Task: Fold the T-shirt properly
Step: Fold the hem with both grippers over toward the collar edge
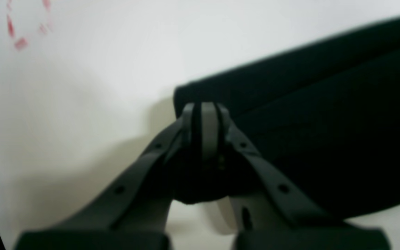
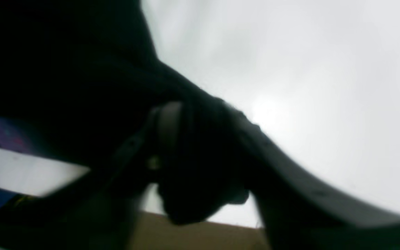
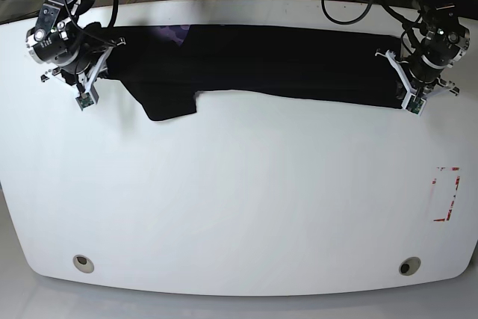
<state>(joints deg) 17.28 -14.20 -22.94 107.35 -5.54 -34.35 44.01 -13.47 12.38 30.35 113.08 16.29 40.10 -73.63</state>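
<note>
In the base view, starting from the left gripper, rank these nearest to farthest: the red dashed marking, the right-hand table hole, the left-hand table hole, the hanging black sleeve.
From the left gripper:
1. Red dashed rectangle marking, below it, at the image's right edge.
2. Round hole, near edge, image right.
3. Black T-shirt sleeve, across the table, image left.
4. Round hole, near edge, image left.

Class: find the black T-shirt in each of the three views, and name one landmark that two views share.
Left wrist: T-shirt fills the right half.
Right wrist: T-shirt fills the left, blurred.
Base: T-shirt stretched along the table's far edge.
Shared landmark: red marks, left wrist and base.
</note>
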